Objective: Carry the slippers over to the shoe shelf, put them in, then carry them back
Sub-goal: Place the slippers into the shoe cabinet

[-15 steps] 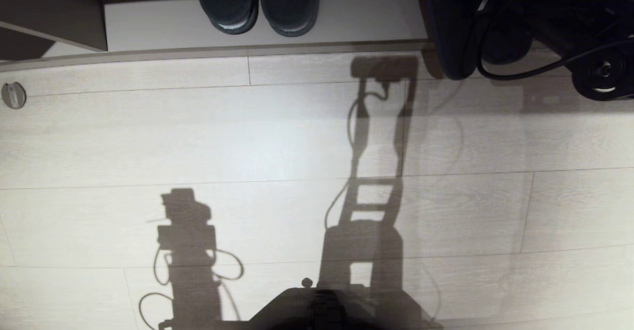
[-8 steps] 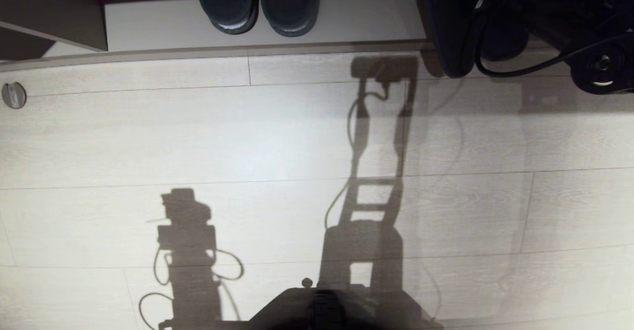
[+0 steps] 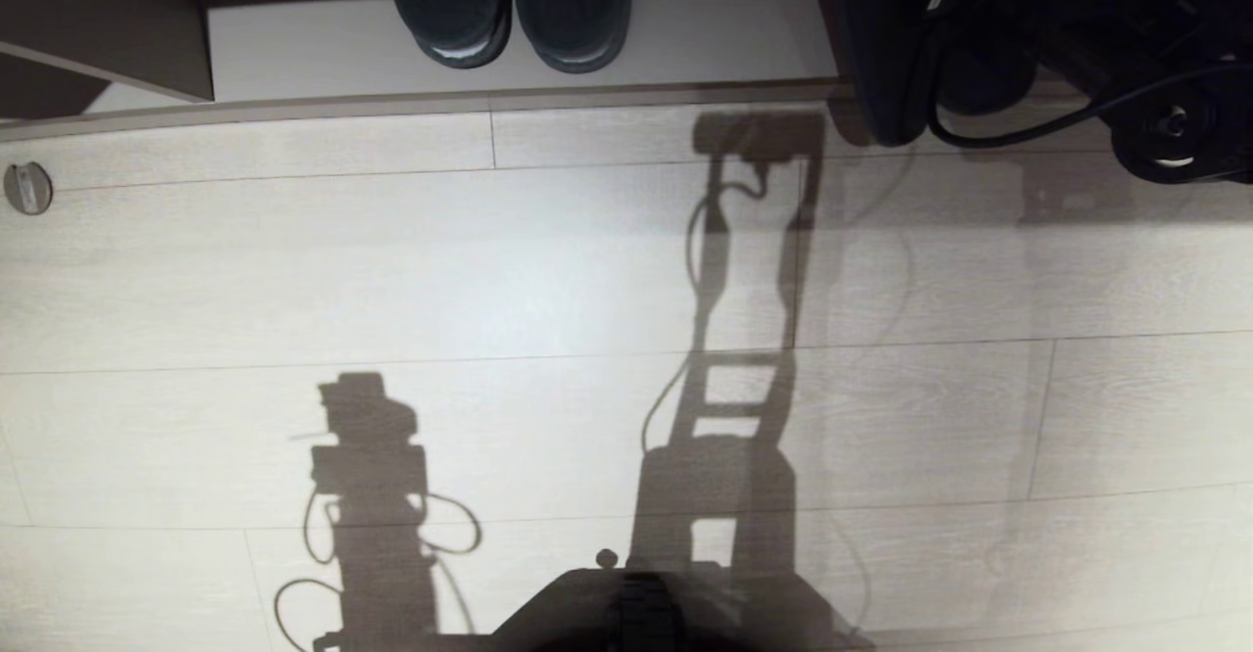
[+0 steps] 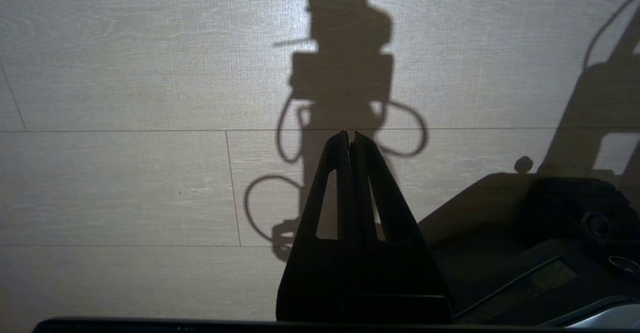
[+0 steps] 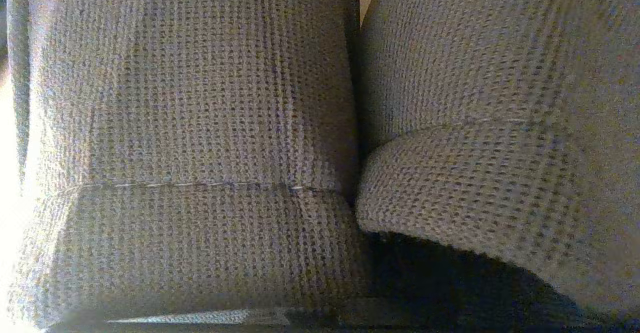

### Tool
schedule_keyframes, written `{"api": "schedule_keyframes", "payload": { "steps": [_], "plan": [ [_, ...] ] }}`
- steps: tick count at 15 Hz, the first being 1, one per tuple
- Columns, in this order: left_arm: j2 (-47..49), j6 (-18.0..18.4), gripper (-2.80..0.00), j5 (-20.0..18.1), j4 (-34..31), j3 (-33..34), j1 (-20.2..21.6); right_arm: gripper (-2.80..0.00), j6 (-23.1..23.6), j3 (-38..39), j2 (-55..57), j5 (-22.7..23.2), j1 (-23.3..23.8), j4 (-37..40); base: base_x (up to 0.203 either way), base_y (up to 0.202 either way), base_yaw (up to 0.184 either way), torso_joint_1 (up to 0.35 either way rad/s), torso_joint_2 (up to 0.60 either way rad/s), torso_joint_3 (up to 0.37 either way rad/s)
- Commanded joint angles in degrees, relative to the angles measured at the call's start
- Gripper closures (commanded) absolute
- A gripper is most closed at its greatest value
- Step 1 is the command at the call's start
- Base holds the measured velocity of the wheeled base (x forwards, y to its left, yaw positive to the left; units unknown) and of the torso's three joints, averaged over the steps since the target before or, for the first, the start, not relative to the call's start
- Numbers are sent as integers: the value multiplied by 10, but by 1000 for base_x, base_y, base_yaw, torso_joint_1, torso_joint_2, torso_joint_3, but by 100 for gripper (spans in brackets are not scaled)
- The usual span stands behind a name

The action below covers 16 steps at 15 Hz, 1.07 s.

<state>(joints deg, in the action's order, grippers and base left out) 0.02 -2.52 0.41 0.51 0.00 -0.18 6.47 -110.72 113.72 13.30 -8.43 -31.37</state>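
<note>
The floor [image 3: 294, 270] fills most of your head view, and the shoe shelf [image 3: 705, 40] runs along its far edge. Neither has shifted in the last second, so the base has held still. Only your right arm [image 3: 1165, 128] has moved, creeping a little further toward the shelf's middle. With it went the slippers [image 3: 881, 55], which hang half over the shelf's front edge. The right gripper itself is hidden, but it is clamped shut, and ribbed fabric fills its wrist view, so I judge it grips the pair. They look not yet set down. A shinier pair of sandals [image 3: 509, 16] already sits to the left. Your left gripper [image 4: 350, 140] is closed and empty, parked over the floor.
</note>
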Motion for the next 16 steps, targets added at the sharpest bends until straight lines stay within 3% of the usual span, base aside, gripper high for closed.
{"api": "schedule_keyframes", "payload": {
  "steps": [1, 4, 5, 16],
  "plan": [
    [0, 0, 0, 0, 0, 0, 0, 0, 0, 2, 6, -2, 1, -2, 0, 0, 0, 0, 0, 0],
    [0, 0, 0, 0, 0, 1, 0, 0, -1, 2, 5, 0, 2, -5, 0, 0, 0, 0, 0, 0],
    [0, 0, 0, 0, 0, 1, 0, -280, -1, 1, 5, 0, 2, -5, 0, 0, 0, 0, 0, 0],
    [-1, -1, 0, -1, 0, 0, 0, -280, 0, 17, -5, -3, 2, 2, 0, 0, 0, 0, 0, 0]
  ]
}}
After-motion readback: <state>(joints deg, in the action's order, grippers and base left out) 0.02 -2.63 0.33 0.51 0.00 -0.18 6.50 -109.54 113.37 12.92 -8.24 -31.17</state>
